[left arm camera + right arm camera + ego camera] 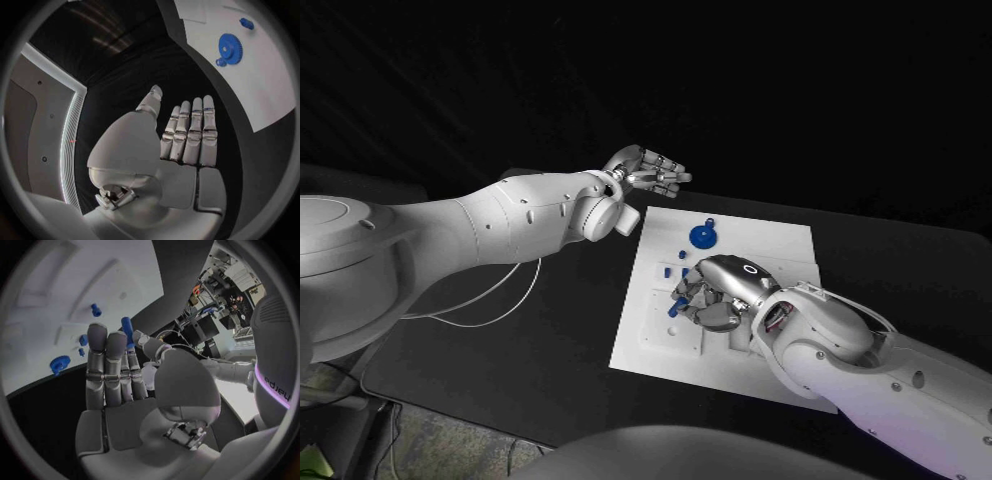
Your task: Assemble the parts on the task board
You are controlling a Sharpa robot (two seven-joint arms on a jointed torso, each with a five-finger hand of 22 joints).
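1. The white task board (pixel 776 240) is lying in the middle of the black table (pixel 531 350), and both arms are reaching toward it.
2. The right hand (pixel 711 300) is hovering over the middle of the board, with its fingers pointing down at the left part of the plate.
3. In the right wrist view, this right hand (pixel 119 375) is holding a blue peg (pixel 127 331) between the thumb and the neighbouring fingers. The peg is standing out above the fingertips, and the other fingers are lying straight and close together.
4. The left hand (pixel 646 170) is hanging beyond the far left corner of the board, over the dark table, and it is not touching anything.
5. In the left wrist view, the left hand (pixel 184 140) is showing a flat palm with the fingers stretched out side by side and the thumb standing apart. It is holding nothing.
6. A blue gear (pixel 704 236) is lying on the far part of the board, with a small blue knob touching its rim. In the left wrist view the same gear (pixel 231 48) is lying well apart from the fingertips.
7. A small blue part (pixel 710 221) is lying just on the near side of the gear.
8. Some more small blue pieces (pixel 674 272) are sitting on the left part of the board, just beside the right hand. I cannot tell whether they are standing in holes or lying loose.
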